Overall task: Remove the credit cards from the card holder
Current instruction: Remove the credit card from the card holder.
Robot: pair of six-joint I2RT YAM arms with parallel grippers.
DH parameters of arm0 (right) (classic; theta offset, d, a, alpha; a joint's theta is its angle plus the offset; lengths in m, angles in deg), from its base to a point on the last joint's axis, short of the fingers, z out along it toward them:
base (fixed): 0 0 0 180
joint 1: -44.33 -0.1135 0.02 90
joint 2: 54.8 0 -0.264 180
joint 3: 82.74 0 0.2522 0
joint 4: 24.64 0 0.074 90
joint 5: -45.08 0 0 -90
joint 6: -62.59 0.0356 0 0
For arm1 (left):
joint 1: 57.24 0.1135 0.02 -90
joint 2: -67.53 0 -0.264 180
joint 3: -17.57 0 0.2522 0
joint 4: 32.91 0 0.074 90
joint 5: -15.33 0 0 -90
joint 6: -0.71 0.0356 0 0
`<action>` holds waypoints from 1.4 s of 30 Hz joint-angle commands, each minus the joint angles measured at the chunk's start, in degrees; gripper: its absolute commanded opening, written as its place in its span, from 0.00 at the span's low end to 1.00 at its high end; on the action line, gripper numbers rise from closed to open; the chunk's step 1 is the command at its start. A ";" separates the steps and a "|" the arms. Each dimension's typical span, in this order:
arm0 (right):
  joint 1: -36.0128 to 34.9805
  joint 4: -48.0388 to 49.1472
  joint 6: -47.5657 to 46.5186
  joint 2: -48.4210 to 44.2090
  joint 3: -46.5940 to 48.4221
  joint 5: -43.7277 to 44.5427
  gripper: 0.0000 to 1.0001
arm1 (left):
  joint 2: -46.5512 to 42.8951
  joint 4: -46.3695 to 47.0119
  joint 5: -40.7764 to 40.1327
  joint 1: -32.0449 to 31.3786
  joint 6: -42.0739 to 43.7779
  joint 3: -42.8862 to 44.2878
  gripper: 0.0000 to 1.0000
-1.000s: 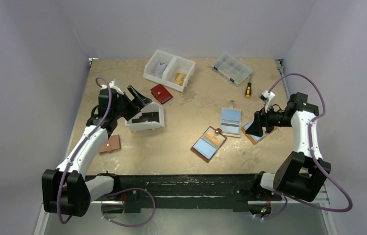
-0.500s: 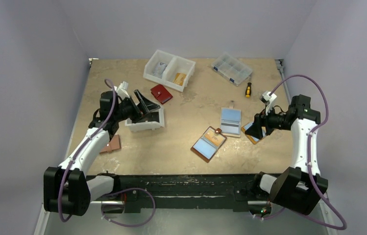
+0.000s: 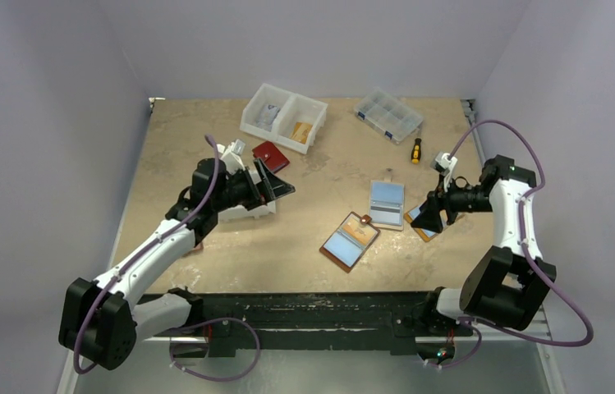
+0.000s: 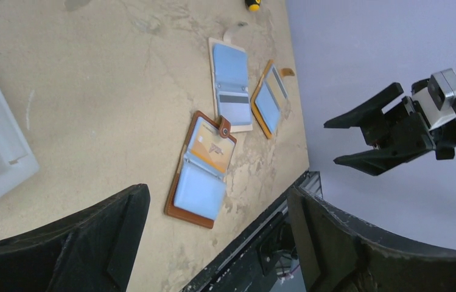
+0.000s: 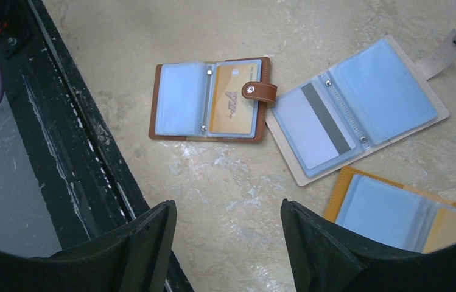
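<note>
Both empty: left gripper [image 4: 218, 191] and right gripper [image 5: 228, 207] gape wide.
I see the card holder [image 5: 210, 100] lying open on the table [image 3: 287, 246] between my arms, its snap tab touching a cream holder [image 5: 359, 109].

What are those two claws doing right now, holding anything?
Left gripper: open, holding nothing.
Right gripper: open, holding nothing.

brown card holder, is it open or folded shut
Open: the card holder lies spread flat, both clear sleeves showing, an orange card in one.
</note>
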State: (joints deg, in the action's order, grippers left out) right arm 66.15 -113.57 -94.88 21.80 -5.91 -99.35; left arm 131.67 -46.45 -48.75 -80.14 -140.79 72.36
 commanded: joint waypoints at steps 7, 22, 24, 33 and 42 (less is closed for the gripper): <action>0.30 -1.92 0.88 -2.08 2.65 0.22 0.72 | 2.84 2.55 -0.29 0.22 8.30 0.93 0.90; 0.31 4.44 10.09 -0.50 2.14 -0.96 0.70 | -0.59 -3.14 2.20 0.22 13.56 -0.04 0.90; 0.26 5.55 11.43 -1.10 1.34 -0.91 0.70 | -0.49 -3.10 2.36 0.22 14.24 -0.37 0.90; 0.26 7.01 13.22 -4.41 -1.02 1.66 0.71 | 4.73 1.55 5.52 0.22 14.05 1.46 0.90; 0.24 6.66 13.27 -5.12 -0.67 1.79 0.71 | 5.55 3.53 6.93 0.22 12.22 0.21 0.90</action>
State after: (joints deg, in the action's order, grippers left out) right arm 66.15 -107.32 -82.07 17.10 -6.96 -97.80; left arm 137.74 -47.32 -43.51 -80.14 -128.64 72.30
